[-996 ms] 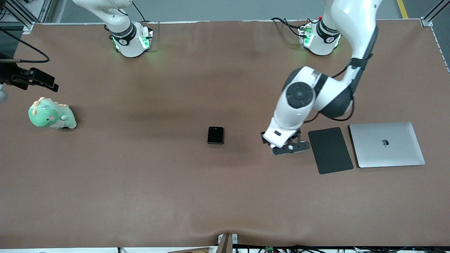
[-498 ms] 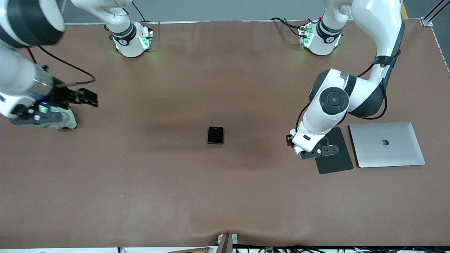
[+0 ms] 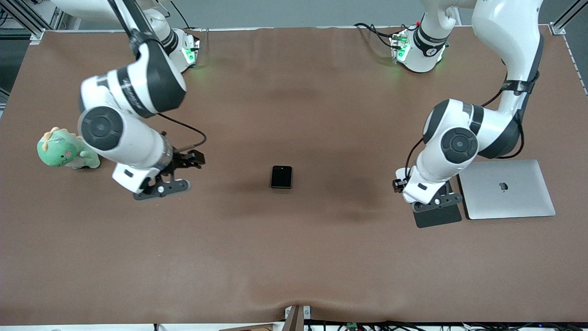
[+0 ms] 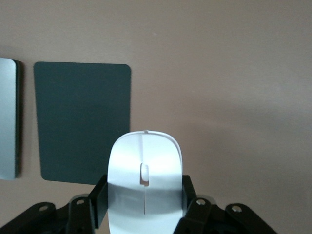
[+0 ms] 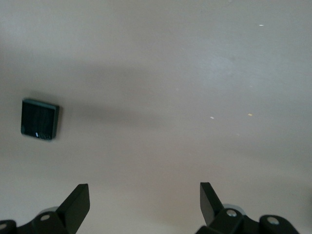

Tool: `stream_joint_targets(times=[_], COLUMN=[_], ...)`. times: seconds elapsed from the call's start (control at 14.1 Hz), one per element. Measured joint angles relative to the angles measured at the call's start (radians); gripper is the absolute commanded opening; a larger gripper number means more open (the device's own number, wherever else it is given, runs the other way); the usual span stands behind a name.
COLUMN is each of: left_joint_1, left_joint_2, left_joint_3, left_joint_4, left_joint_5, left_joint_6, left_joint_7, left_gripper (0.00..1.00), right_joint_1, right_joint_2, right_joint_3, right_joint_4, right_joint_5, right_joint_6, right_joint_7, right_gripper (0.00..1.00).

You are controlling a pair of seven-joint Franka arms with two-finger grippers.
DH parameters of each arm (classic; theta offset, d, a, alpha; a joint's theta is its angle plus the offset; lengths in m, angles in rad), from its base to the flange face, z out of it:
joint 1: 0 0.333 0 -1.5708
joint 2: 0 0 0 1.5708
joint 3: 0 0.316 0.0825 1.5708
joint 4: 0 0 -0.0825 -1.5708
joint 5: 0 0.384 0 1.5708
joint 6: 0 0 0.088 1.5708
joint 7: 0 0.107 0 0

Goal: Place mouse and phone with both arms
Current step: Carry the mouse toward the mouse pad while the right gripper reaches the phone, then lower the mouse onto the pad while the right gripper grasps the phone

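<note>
The white mouse (image 4: pixel 145 183) is clamped between my left gripper's (image 4: pixel 145 202) fingers, held over the edge of the dark grey mouse pad (image 4: pixel 83 122). In the front view the left gripper (image 3: pixel 434 201) hangs over that pad (image 3: pixel 440 217) and the mouse is partly hidden under the hand. The black phone (image 3: pixel 281 177) lies flat in the middle of the table. My right gripper (image 3: pixel 161 187) is open and empty over bare table, toward the right arm's end from the phone. In the right wrist view the phone (image 5: pixel 40 119) lies ahead of the open right gripper (image 5: pixel 144 202).
A closed silver laptop (image 3: pixel 505 188) lies beside the mouse pad toward the left arm's end; its edge shows in the left wrist view (image 4: pixel 7 119). A green plush toy (image 3: pixel 64 149) sits near the right arm's end of the brown table (image 3: pixel 294 257).
The left arm has carried the mouse toward the left arm's end, from beside the pad to over it. The right arm has swung in from the table's end, past the plush toy, toward the phone.
</note>
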Motion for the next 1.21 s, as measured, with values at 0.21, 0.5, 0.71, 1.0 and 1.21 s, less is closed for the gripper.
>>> stream_joint_targets(times=[0.21, 0.5, 0.71, 1.0, 1.21], left_joint_1=[0.061, 0.155, 0.191, 0.200, 0.214], left_joint_2=[0.002, 0.032, 0.079, 0.116, 0.141], left_joint_3=[0.000, 0.001, 0.000, 0.000, 0.000], left_joint_4=[-0.033, -0.107, -0.131, -0.138, -0.140], left_joint_5=[0.000, 0.000, 0.000, 0.000, 0.000], left_joint_6=[0.034, 0.168, 0.241, 0.295, 0.334], left_joint_7=[0.078, 0.209, 0.239, 0.240, 0.242], left_gripper=[0.54, 0.54, 0.55, 0.55, 0.55], right_joint_1=[0.033, 0.071, 0.112, 0.190, 0.243], right_joint_2=[0.045, 0.124, 0.191, 0.297, 0.314], right_joint_3=[0.000, 0.000, 0.001, 0.000, 0.002], right_joint_4=[0.000, 0.000, -0.001, -0.001, -0.001], right_joint_5=[0.000, 0.001, 0.001, -0.001, 0.000], right_joint_6=[0.075, 0.191, 0.253, 0.425, 0.434], right_joint_7=[0.074, 0.197, 0.344, 0.464, 0.485], right_gripper=[1.00, 1.00, 1.00, 1.00, 1.00])
